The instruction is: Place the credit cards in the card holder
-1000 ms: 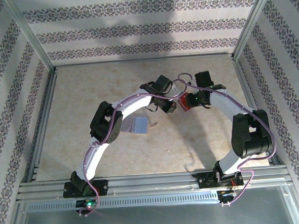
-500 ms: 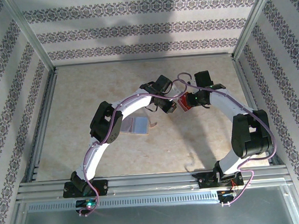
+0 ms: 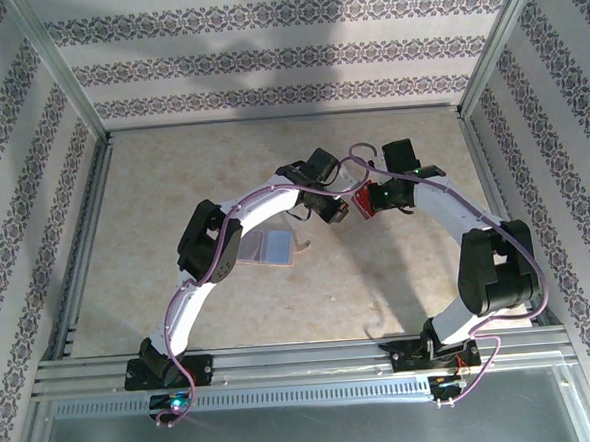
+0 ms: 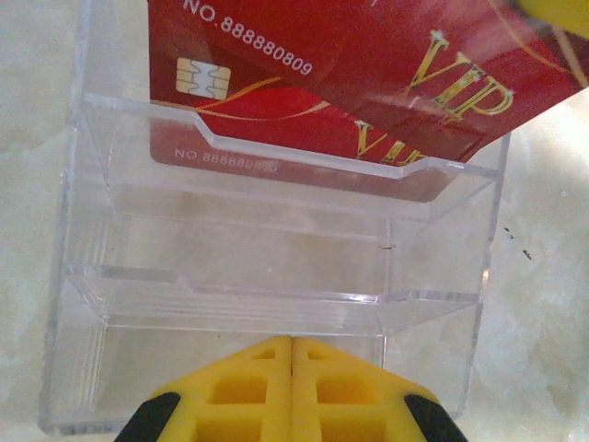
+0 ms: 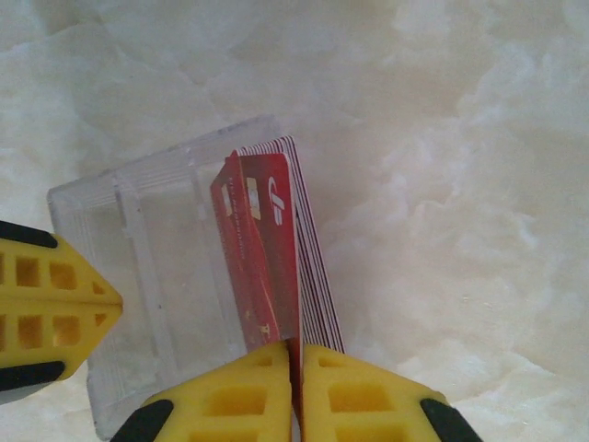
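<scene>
A stack of red credit cards stands edge-on in the back tier of a clear acrylic stand. My right gripper is shut on the front card, which leans away from the stack. In the left wrist view that card tilts above the stand, with another card behind the tier wall. My left gripper is shut with nothing between its fingers, tips at the stand's near edge. The tan card holder lies open under the left arm, apart from both grippers.
The pale marbled table is walled by patterned panels on three sides with metal posts at the corners. An aluminium rail runs along the near edge by the arm bases. Cables loop over both arms.
My right gripper has closed on the front red card. Both arms have stayed almost where they were.
</scene>
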Robot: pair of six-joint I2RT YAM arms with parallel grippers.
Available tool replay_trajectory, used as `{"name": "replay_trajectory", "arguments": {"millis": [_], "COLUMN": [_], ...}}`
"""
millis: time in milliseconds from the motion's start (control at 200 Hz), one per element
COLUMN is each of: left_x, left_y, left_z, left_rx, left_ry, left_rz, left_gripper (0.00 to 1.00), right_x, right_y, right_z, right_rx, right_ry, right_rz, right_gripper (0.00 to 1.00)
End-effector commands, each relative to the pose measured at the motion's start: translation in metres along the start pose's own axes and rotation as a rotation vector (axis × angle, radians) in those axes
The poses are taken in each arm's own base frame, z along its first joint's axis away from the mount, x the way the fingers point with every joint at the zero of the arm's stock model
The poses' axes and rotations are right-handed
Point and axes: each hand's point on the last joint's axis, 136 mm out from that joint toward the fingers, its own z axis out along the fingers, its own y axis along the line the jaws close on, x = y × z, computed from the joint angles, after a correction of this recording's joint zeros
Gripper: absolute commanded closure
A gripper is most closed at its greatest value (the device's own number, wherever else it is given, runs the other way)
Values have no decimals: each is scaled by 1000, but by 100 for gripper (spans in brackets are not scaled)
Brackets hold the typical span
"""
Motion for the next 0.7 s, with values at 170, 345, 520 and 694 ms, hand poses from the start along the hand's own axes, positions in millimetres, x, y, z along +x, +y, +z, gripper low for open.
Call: {"name": "replay_trajectory", "arguments": {"millis": [170, 345, 520, 694], "left_x": [47, 47, 40, 13], "left_y": [19, 18, 16, 4], "left_z": [18, 16, 7, -20], "left_rx": [-34, -36, -44, -32], "left_ry": [138, 136, 119, 45], "left_rz": [-52, -50, -43, -35], "left_gripper": [100, 100, 100, 89], "right_x": [-6, -9, -18, -18], "right_y": [7, 14, 18, 20], "right_z": [-16, -24, -46, -73], "right_rx": [-30, -85, -203, -277], "right_ry": [-33, -55, -135, -196], "right_rz": [-11, 11, 113, 220], "right_gripper": [96, 99, 100, 100]}}
